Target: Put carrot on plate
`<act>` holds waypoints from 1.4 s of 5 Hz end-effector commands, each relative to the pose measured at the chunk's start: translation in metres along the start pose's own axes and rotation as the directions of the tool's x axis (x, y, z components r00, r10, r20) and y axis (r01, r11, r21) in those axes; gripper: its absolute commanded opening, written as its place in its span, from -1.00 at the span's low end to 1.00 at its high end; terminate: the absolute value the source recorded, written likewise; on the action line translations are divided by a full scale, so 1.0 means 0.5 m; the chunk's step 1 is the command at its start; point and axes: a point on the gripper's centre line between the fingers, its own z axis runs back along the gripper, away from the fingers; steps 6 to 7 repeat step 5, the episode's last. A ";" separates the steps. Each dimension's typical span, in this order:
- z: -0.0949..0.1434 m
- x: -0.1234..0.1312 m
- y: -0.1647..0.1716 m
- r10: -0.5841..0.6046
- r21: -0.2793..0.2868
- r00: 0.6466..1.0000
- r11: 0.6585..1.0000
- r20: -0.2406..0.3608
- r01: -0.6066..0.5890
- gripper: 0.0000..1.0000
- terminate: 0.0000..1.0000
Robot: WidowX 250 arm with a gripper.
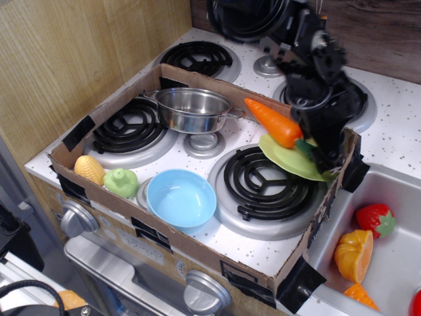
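A: What does the overhead view show around the shallow cardboard tray [99, 108] on the toy stove?

B: At the tray's right end, the long tapered orange plastic carrot [273, 122] lies tilted, its pointed tip up and toward the tray's back wall, its dark green stem end low over the flat round lime-green plastic plate [289, 160].

A: Is the carrot resting on the plate?

B: Its stem end is at the plate's upper surface, but I cannot tell whether it actually touches. The plate itself sits tilted on the black coil burner [266, 184] in the tray's right half, against the tray's right wall.

A: And the tool?

B: The black robot gripper [313, 150] reaches down at the tray's right end, its fingers at the carrot's green end. It appears to clasp that end, though the dark fingers blur together there.

A: What else is in the tray?

B: A shiny steel pot with side handles [192, 108] near the tray's back wall, just left of the carrot's tip. A light blue plastic bowl [181, 197] by the tray's front wall. A small yellow toy corn [89, 169] and a pale green toy vegetable [122, 182] in the tray's front left corner.

A: Outside the tray?

B: To its right, a sink [388, 263] holds a red toy strawberry [375, 220] and an orange pumpkin piece [353, 254].
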 end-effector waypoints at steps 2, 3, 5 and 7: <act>0.256 0.078 0.035 -0.008 0.190 0.990 0.981 -0.139 0.035 1.00 -1.00; 0.291 0.074 0.034 0.006 0.194 0.987 0.981 -0.160 0.026 1.00 -1.00; 0.291 0.074 0.034 0.006 0.194 0.987 0.981 -0.160 0.026 1.00 1.00; 0.291 0.074 0.034 0.006 0.194 0.987 0.981 -0.160 0.026 1.00 1.00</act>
